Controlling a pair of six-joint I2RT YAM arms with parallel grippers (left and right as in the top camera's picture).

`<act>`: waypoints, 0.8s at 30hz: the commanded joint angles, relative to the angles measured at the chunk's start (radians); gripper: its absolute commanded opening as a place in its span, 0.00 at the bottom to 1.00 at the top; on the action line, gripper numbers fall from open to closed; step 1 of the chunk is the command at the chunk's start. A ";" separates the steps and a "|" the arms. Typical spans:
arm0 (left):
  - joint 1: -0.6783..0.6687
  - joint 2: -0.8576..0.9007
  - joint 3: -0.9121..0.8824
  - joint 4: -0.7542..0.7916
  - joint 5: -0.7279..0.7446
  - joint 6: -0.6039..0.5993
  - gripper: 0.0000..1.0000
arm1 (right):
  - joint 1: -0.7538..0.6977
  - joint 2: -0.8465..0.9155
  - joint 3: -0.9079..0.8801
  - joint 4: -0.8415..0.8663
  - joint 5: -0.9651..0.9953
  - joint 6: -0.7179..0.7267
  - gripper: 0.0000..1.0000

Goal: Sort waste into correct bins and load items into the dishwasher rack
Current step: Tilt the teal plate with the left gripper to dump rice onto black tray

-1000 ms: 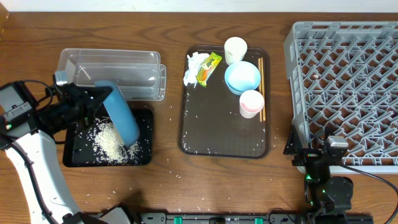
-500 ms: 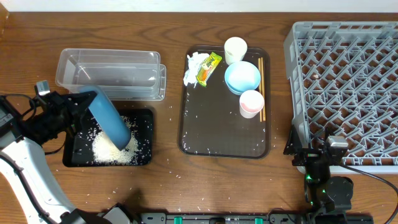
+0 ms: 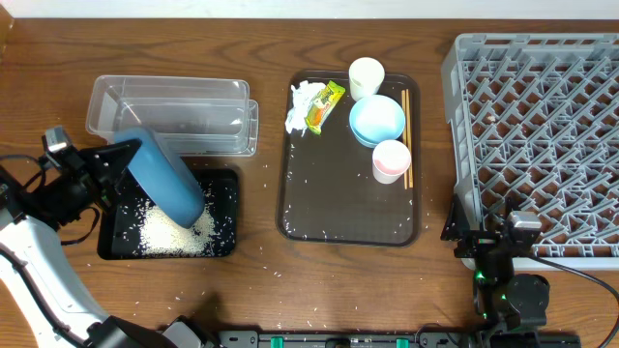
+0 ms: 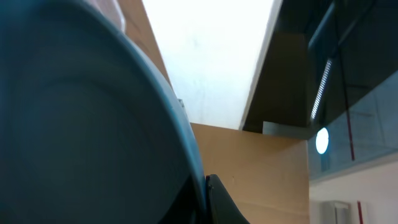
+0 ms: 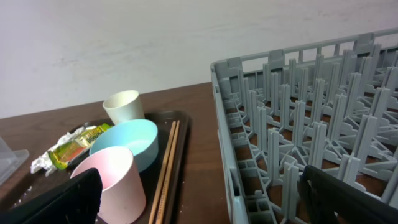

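Observation:
My left gripper (image 3: 112,165) is shut on the rim of the dark-blue dish (image 3: 164,180), which it holds tilted on edge over the black tray (image 3: 224,244). A heap of rice (image 3: 170,232) lies in that tray. The dish (image 4: 81,124) fills the left part of the left wrist view, with one dark finger (image 4: 225,206) against its rim. My right gripper (image 3: 489,246) stands open beside the grey rack (image 3: 542,135), nothing between its fingers (image 5: 62,200). On the brown tray (image 3: 348,218) are the tissue (image 3: 301,106), wrapper (image 3: 325,104), white cup (image 3: 366,75), light-blue bowl (image 3: 377,121), pink cup (image 3: 391,159) and chopsticks (image 3: 407,135).
The clear tub (image 3: 174,111) stands just behind the black tray. Loose grains are scattered on the table round the black tray and on the brown tray. In the right wrist view the rack wall (image 5: 227,155) rises close beside the chopsticks (image 5: 166,165) and pink cup (image 5: 109,183).
My left arm has drawn back to the left with the dish, which now leans flatter over the tray's left half. The right arm has not moved.

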 commanded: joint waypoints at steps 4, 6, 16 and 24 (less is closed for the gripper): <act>0.015 0.009 -0.003 0.018 0.003 0.033 0.06 | -0.007 -0.006 -0.003 -0.002 0.009 -0.014 0.99; 0.021 0.016 -0.003 0.008 -0.063 0.003 0.06 | -0.007 -0.006 -0.003 -0.002 0.009 -0.014 0.99; -0.012 -0.008 -0.002 -0.009 0.122 0.093 0.06 | -0.007 -0.006 -0.003 -0.002 0.009 -0.014 0.99; -0.349 -0.162 -0.001 0.034 -0.254 0.089 0.06 | -0.007 -0.006 -0.003 -0.002 0.009 -0.014 0.99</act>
